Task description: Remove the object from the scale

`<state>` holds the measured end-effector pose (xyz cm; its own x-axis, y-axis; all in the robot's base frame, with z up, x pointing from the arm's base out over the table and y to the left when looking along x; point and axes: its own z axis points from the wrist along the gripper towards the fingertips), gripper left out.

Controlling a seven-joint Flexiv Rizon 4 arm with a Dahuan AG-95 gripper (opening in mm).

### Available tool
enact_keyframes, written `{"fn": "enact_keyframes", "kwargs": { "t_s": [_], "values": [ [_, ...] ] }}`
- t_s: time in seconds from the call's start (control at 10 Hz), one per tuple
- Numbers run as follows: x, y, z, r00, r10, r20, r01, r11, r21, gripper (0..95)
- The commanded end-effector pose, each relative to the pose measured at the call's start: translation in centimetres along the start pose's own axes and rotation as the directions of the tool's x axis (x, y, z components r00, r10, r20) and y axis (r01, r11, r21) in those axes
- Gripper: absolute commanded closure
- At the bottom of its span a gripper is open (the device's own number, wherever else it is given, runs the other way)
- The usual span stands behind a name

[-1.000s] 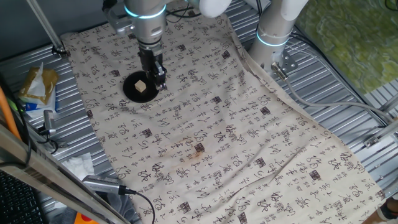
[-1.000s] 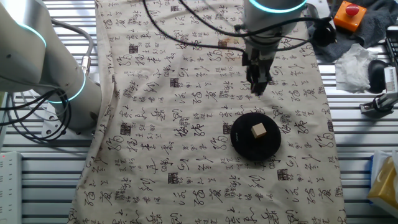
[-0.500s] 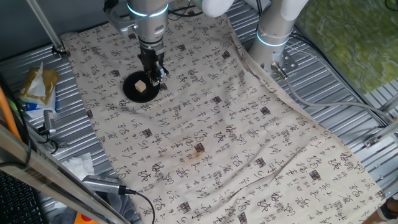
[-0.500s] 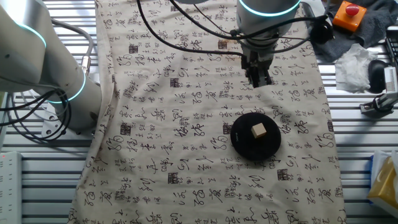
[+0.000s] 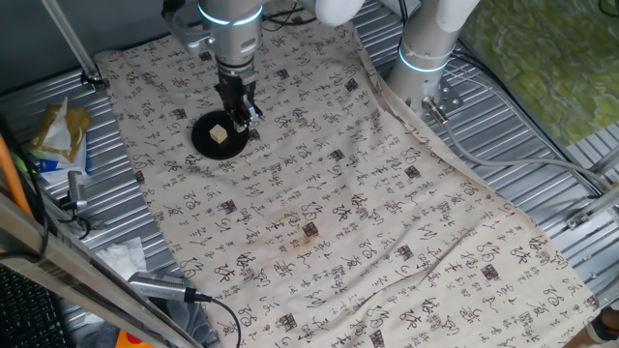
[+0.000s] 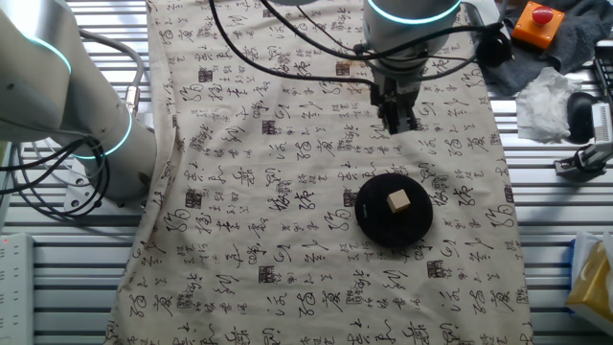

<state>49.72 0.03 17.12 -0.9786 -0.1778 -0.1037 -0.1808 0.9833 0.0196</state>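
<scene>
Your gripper (image 6: 399,122) has lifted and drifted a touch toward ten o'clock over the last second, and in the last half second it has barely budged, so you're parked above the cloth (image 6: 287,249) rather than closing in. In the other fixed view it hangs at about twelve o'clock from the scale (image 6: 394,208), clear of the disc's rim, fingers pointing down. From the first fixed view the gripper (image 5: 240,114) sits just at the disc's one o'clock edge, nearly overlapping it, so the true gap is hard to call. The jaws look nearly together with nothing between them, though the frames are too small to be sure of a gap. The cube (image 6: 398,200) has not moved: it rests on the scale, a little toward one o'clock of centre, untouched. So nothing of the removal is done yet. That lift reads like a reset before the approach; my guess is you'll need to come across over the cube, spread the fingers to straddle it, then drop. It's tiny, so a slightly off line could knock it off the disc instead of gripping it.
</scene>
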Motion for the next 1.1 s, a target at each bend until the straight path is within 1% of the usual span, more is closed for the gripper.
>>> {"fn": "enact_keyframes", "kwargs": {
  "t_s": [0.1, 0.4, 0.6, 0.9, 1.0, 1.1],
  "values": [
    [0.0, 0.1, -0.1, 1.0, 0.011, 0.005, -0.011, 1.0, -0.003, 57.0],
    [-0.1, 0.1, -0.2, 1.0, 0.002, 0.024, -0.002, 1.0, -0.003, 0.0],
    [-0.3, 0.1, -0.3, 1.0, -0.002, 0.024, 0.002, 1.0, -0.003, 0.0],
    [-1.1, 0.0, -0.5, 0.999, -0.027, 0.026, 0.027, 1.0, -0.001, 0.0],
    [-1.2, -0.1, -0.4, 0.999, -0.038, 0.029, 0.038, 0.999, 0.0, 19.0],
    [-1.3, -0.2, -0.2, 0.998, -0.049, 0.033, 0.049, 0.999, 0.001, 19.0]
  ]
}}
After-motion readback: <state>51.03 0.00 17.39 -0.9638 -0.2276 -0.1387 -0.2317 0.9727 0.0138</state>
